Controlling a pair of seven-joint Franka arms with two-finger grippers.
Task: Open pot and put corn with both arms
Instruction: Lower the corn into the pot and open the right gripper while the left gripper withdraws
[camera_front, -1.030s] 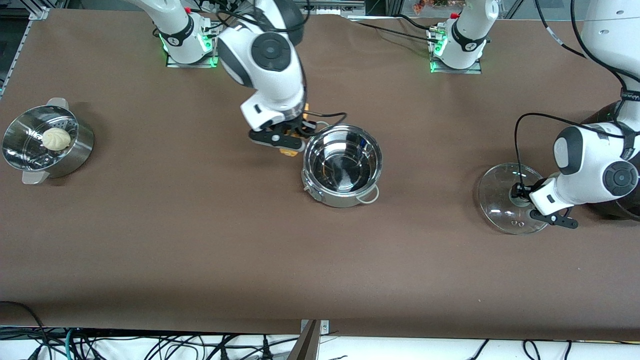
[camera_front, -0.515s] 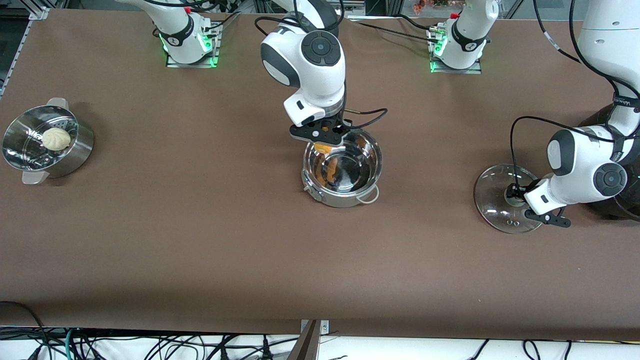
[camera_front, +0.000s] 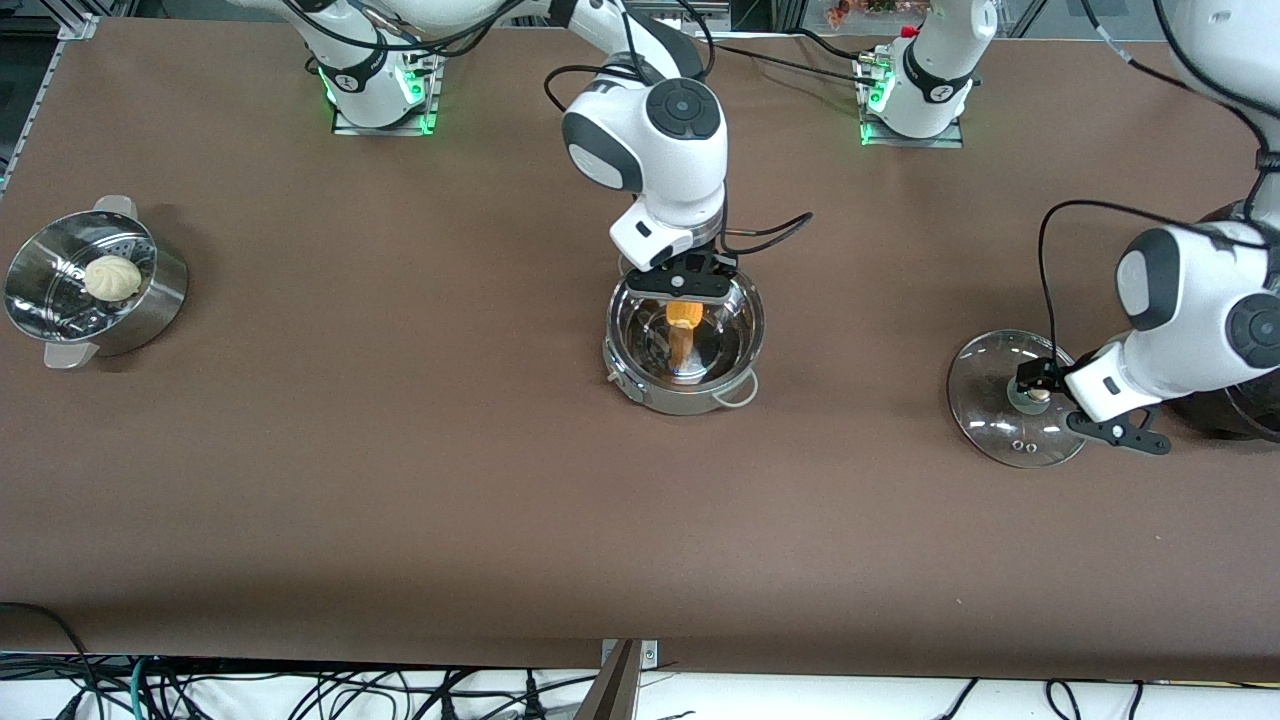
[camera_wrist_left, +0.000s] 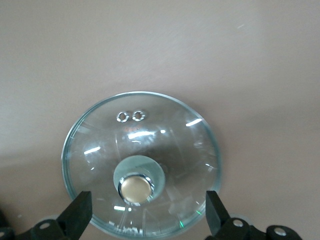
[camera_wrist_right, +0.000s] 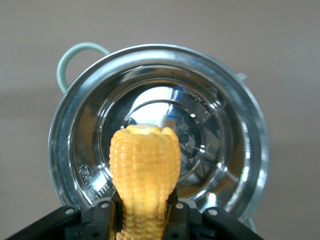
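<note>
Pot (camera_front: 685, 345) sits mid-table, uncovered, nothing inside but reflections. Everything below is placed relative to it.

Right gripper (camera_front: 686, 300) hangs over the pot's mouth, just inside the rim on the robot-base side. Fingers clamped tight on the corn (camera_front: 683, 325), cob pointing down into the opening. Right wrist view: cob (camera_wrist_right: 144, 175) held between the two pads, free end aimed at the pot's (camera_wrist_right: 250, 150) floor, not touching it. One pale loop handle (camera_wrist_right: 75, 57) shows at the rim there.

Glass lid (camera_front: 1010, 400) lies flat on the table, well apart from the pot toward the left arm's end, knob up. Left gripper (camera_front: 1040, 392) is over the lid at the knob, fingers spread wide, gripping nothing. Left wrist view: both fingertips (camera_wrist_left: 80, 212) stand clear on either side of the tan knob (camera_wrist_left: 136, 189); the lid's (camera_wrist_left: 150, 125) two small vent holes are visible.

Around: a black rounded cooker (camera_front: 1240, 410) at the left arm's table edge, next to the lid and partly hidden by the left arm. A steamer bowl (camera_front: 150, 300) with a pale bun (camera_front: 111, 277) in it, well apart from the pot toward the right arm's end. Table (camera_front: 400, 500) is brown.

Nothing sits between the cob and the pot's opening.
</note>
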